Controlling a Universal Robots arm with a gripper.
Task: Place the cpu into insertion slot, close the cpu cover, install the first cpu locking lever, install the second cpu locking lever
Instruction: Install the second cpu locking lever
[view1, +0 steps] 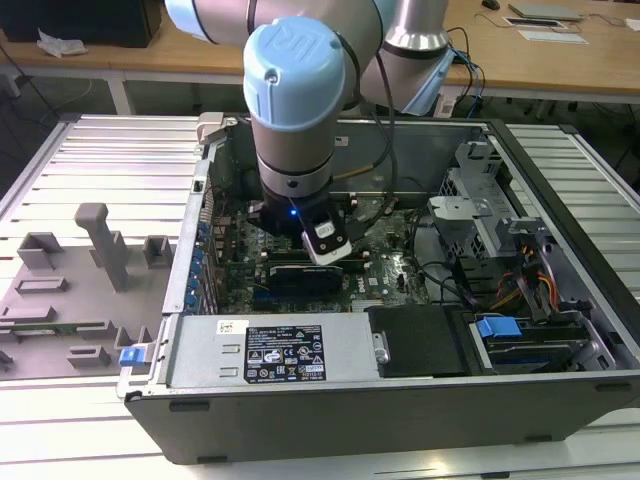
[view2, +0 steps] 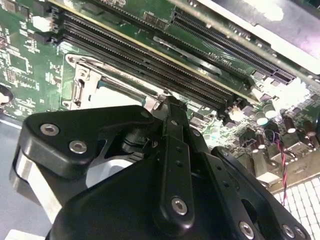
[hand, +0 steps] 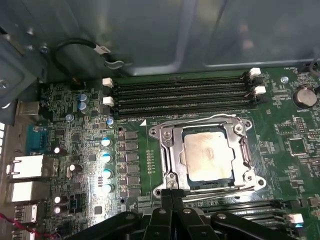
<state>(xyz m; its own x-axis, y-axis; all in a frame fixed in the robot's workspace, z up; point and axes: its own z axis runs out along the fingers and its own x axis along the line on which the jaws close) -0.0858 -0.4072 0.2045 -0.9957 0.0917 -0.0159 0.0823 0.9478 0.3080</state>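
Note:
In the first wrist view the cpu (hand: 207, 157), silver-grey with a smudged top, lies flat in the insertion slot (hand: 210, 184). The steel cpu cover (hand: 169, 150) is folded down around it. One wire locking lever (hand: 200, 120) runs along the side by the memory slots, another (hand: 220, 192) along the opposite side. My gripper (hand: 172, 195) is shut, its tips at the socket's corner beside that second lever's end, with nothing seen between them. The second wrist view shows the gripper (view2: 168, 104) from behind, over the cover's edge (view2: 80, 85). In the exterior view the arm (view1: 295, 110) reaches down into the open computer case.
Long black memory slots (hand: 180, 95) border the socket, with a row of capacitors (hand: 106, 159) and rear ports (hand: 27, 167) to one side and a coin battery (hand: 304, 96) to the other. The case walls, power supply (view1: 280, 350) and drive cage (view1: 480, 220) hem in the board. A grey fixture tray (view1: 90, 280) lies outside the case.

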